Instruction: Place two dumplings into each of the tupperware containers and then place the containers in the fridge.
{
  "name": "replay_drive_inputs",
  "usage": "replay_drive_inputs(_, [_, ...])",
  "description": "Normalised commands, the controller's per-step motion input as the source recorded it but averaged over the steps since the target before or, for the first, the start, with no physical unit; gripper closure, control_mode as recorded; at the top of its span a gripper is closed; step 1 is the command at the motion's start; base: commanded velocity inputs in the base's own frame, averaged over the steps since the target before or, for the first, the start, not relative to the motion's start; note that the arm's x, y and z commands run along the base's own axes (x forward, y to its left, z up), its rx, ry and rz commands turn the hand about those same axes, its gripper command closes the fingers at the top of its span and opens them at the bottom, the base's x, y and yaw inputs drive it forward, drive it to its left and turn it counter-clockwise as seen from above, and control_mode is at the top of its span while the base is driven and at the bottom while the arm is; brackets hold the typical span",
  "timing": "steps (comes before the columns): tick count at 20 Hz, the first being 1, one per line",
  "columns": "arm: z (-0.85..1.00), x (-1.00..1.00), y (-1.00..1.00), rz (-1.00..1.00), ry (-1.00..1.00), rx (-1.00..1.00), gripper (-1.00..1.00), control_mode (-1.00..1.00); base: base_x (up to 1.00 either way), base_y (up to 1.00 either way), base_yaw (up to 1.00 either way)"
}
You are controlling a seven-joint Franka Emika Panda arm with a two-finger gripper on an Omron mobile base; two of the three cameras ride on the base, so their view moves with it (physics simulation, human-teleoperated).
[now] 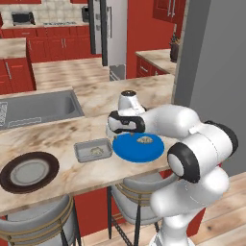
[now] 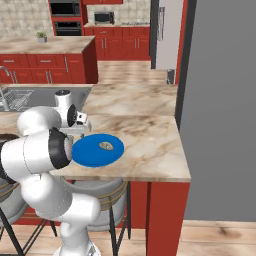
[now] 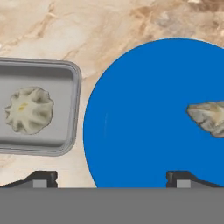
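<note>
A translucent grey tupperware container lies on the marble counter and holds one pale dumpling. Just right of it is a blue round plate carrying another dumpling. My gripper hovers above the left part of the plate, open, with nothing between its fingertips. The tall grey fridge stands far back across the kitchen, doors shut.
A round dark-brown plate rests at the counter's left front. The sink is behind it. A tall flat grey panel bounds the counter on the right. Stools stand under the front edge.
</note>
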Motion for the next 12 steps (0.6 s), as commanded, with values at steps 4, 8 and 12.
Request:
replay_drive_inputs(4, [0.00, 0.27, -0.99, 0.19, 0.03, 0.04, -1.00, -1.00, 0.00, 0.00, 0.00])
replay_drive_inputs(8, [-0.01, 0.53, -0.72, 0.20, 0.01, 0.00, -1.00, -1.00, 0.00, 0.00, 0.00])
replay_drive_inputs(12, [-0.10, 0.30, -0.50, 0.14, 0.02, 0.00, -1.00, -1.00, 0.00, 0.00, 0.00])
